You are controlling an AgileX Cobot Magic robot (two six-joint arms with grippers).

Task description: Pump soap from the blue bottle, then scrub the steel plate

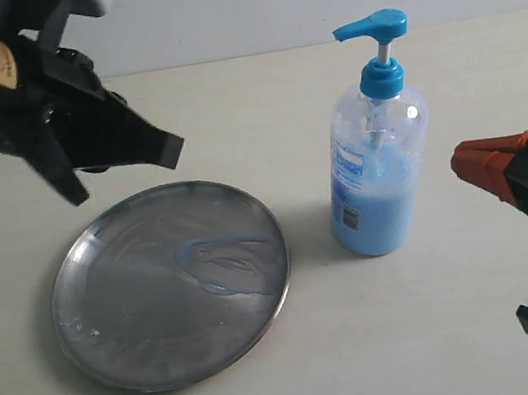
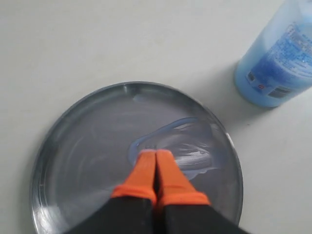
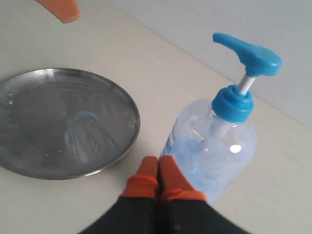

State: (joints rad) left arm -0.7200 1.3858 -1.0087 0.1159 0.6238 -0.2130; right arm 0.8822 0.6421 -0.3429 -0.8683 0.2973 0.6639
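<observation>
The left gripper (image 2: 155, 153) has its orange fingertips pressed flat together, with no gap between them and nothing held. It hangs over the steel plate (image 1: 113, 303), its tips lined up with the near edge of the soap (image 1: 229, 264). The tips do not touch the film.

The soap is a thin, light blue smear with a looping outline. It lies in the half of the plate that faces the blue bottle (image 1: 378, 183) and runs close to the raised rim there. A few small blobs sit near the opposite rim. The rest of the plate's floor is bare, smudged grey steel.

The plate lies flat on the pale table (image 1: 435, 331). Its rim is near the bottle but apart from it, with a strip of bare table between them. The bottle stands upright, about half full of blue liquid, and its pump head (image 1: 373, 25) points its spout towards the plate's side.

The right gripper (image 3: 159, 160) is also fully closed and empty. It stands on the bottle's far side from the plate, separated from the bottle by open table. Bare tabletop surrounds the plate and the bottle on every visible side.
</observation>
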